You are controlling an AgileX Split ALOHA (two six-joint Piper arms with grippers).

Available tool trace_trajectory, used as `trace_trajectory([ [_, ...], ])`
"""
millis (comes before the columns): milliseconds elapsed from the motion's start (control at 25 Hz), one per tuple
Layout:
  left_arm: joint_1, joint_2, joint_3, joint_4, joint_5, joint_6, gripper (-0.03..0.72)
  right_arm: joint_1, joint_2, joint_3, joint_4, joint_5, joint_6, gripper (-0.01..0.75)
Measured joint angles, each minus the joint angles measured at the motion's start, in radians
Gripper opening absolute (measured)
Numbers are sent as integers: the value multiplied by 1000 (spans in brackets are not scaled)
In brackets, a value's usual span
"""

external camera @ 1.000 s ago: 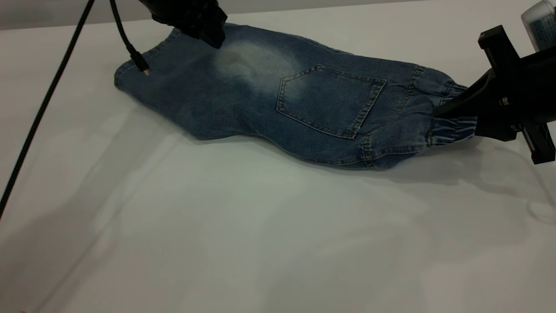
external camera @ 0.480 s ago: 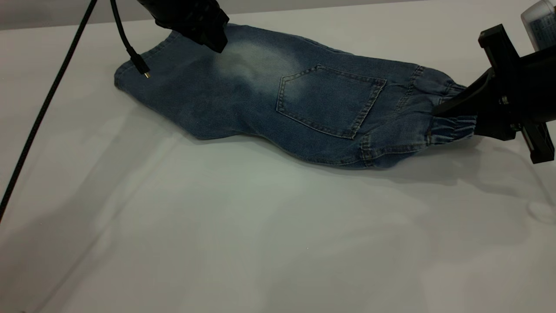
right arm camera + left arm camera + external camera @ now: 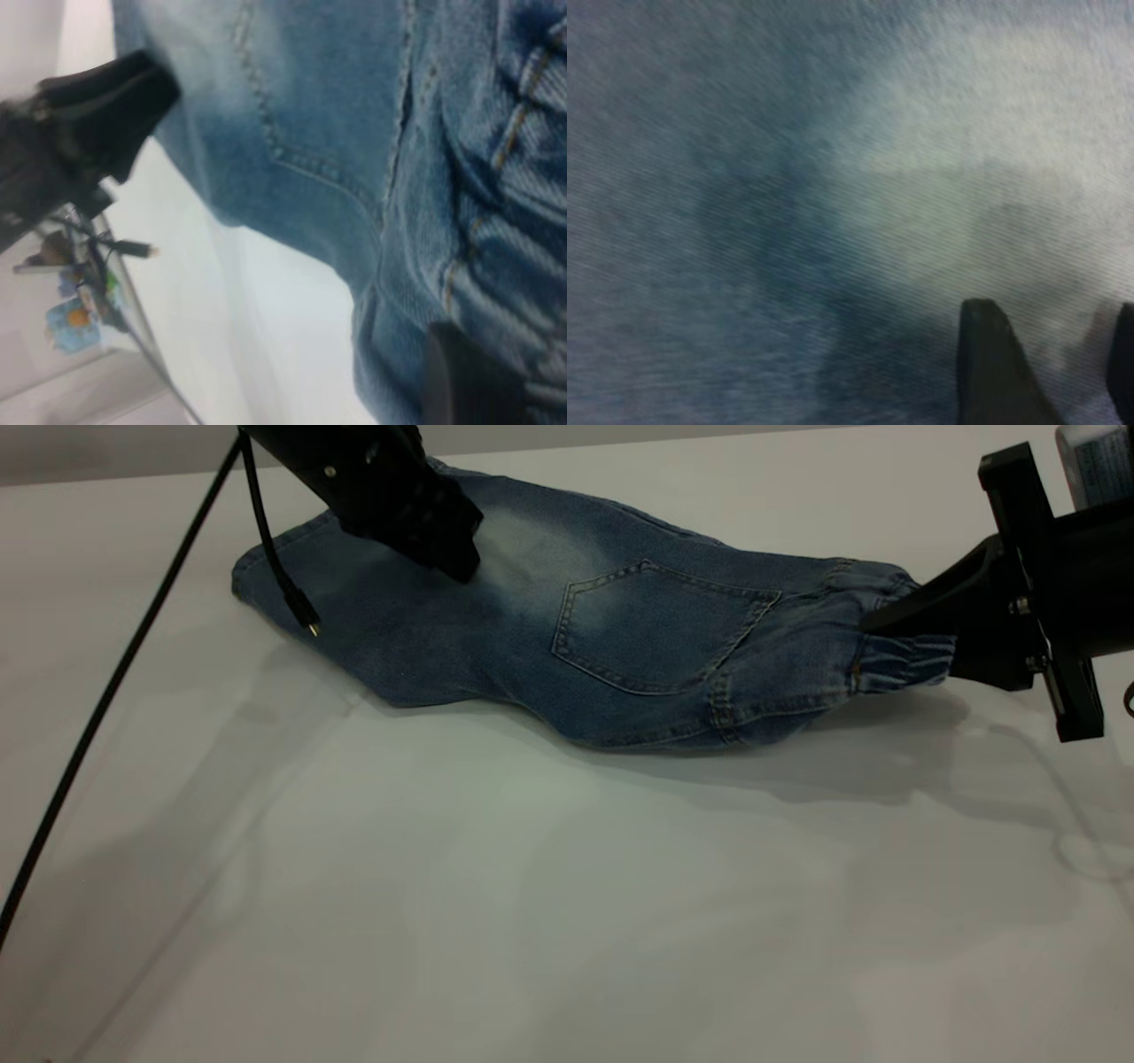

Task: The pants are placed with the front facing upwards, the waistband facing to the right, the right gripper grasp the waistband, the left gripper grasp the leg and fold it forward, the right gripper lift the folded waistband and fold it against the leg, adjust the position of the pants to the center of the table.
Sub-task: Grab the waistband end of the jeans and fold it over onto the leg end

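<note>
The blue denim pants [image 3: 496, 638] lie on the white table [image 3: 532, 886], patch pocket [image 3: 656, 624] up, leg end to the left. The gathered waistband [image 3: 899, 662] is at the right, raised a little off the table, with my right gripper [image 3: 877, 622] shut on it. In the right wrist view one dark finger [image 3: 469, 381] presses into the denim [image 3: 328, 106]. My left gripper [image 3: 456, 558] is low over the leg beside the pale patch. In the left wrist view it [image 3: 1052, 363] stands open, with the bleached denim [image 3: 992, 133] showing between its fingers.
A black braided cable [image 3: 106, 691] runs from the left arm down to the table's left edge. A thinner cable with a small plug [image 3: 306, 615] hangs over the leg end. Bare table stretches in front of the pants.
My right gripper has lifted the waistband slightly and pulled it leftward, bunching the fabric. The left gripper has come down and forward over the leg.
</note>
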State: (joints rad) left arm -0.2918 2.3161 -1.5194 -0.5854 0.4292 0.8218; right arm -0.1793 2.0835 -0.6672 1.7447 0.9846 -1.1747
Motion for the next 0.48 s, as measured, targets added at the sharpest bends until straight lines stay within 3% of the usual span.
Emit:
trace_trajectory([
  [360, -22, 17, 1, -49, 8, 64, 312, 0, -1, -51, -2, 235, -8, 71],
  [480, -30, 17, 1, -48, 9, 63, 312, 0, -17, -89, -3, 235, 11, 71],
])
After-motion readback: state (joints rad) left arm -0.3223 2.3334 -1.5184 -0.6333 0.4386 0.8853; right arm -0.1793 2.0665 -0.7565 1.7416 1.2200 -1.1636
